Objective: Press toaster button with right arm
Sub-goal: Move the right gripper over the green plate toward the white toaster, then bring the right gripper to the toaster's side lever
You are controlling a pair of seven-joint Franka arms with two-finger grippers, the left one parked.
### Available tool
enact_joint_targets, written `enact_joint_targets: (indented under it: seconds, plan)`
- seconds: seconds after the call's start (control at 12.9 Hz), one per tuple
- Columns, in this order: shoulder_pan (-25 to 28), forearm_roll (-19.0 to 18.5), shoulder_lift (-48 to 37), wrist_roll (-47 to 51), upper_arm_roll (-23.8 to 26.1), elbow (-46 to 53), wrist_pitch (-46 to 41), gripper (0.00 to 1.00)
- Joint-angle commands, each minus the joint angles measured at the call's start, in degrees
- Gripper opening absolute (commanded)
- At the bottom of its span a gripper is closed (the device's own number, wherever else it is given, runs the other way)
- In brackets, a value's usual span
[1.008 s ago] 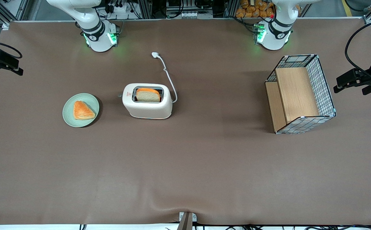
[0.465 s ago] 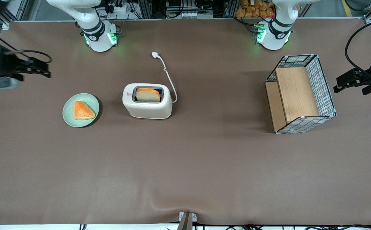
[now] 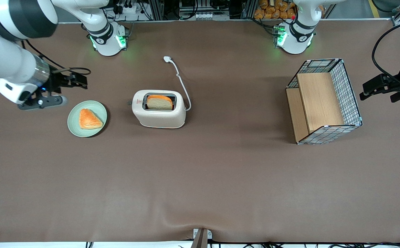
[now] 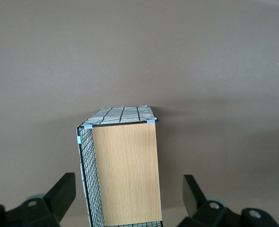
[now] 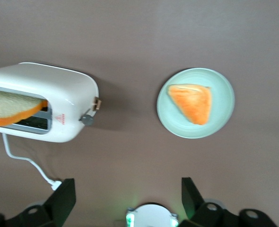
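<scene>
The cream-white toaster [image 3: 158, 113] stands mid-table with a slice of bread [image 3: 159, 102] in its slot. It also shows in the right wrist view [image 5: 59, 94]. The small greyish toaster button [image 3: 130, 102] sticks out of the short end beside the red triangle mark and is clear in the right wrist view [image 5: 87, 119]. The right arm [image 3: 10, 51] reaches in from the working arm's end. Its gripper [image 3: 83, 81] is open and empty above the table, slightly farther from the front camera than the green plate [image 3: 74, 125], well apart from the button. In the wrist view the gripper [image 5: 127, 185] holds nothing.
The green plate [image 5: 222, 113] carries an orange pastry [image 3: 90, 119] beside the toaster's button end. The white cord [image 3: 182, 86] runs from the toaster to a loose plug [image 3: 166, 59]. A wire-and-wood basket [image 3: 324, 101] lies toward the parked arm's end, also in the left wrist view [image 4: 125, 170].
The right arm has swung in from the table's edge toward the toaster; its gripper now hangs near the plate. Toaster, plate and basket have not moved.
</scene>
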Motion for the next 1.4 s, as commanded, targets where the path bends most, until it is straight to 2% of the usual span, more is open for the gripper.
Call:
enact_joint_targets:
  seconds: [0.0, 0.08, 0.16, 0.7, 1.16, 1.32]
  plan:
    - [-1.48, 5.57, -0.88, 3.41, 0.7, -5.03, 3.01, 0.26]
    - [-1.39, 5.84, -0.87, 4.39, 0.7, -6.52, 4.15, 0.03]
    - [-1.04, 5.93, -0.87, 5.35, 0.96, -7.93, 5.29, 0.0]
    - [-0.95, 13.66, 0.26, 6.33, 1.67, -18.56, 16.8, 0.0]
    - [-0.69, 15.16, 3.52, 6.15, 4.03, -22.18, 22.96, 0.0]
    - [-0.6, 17.44, 4.13, 5.89, 5.0, -24.98, 26.9, 0.0]
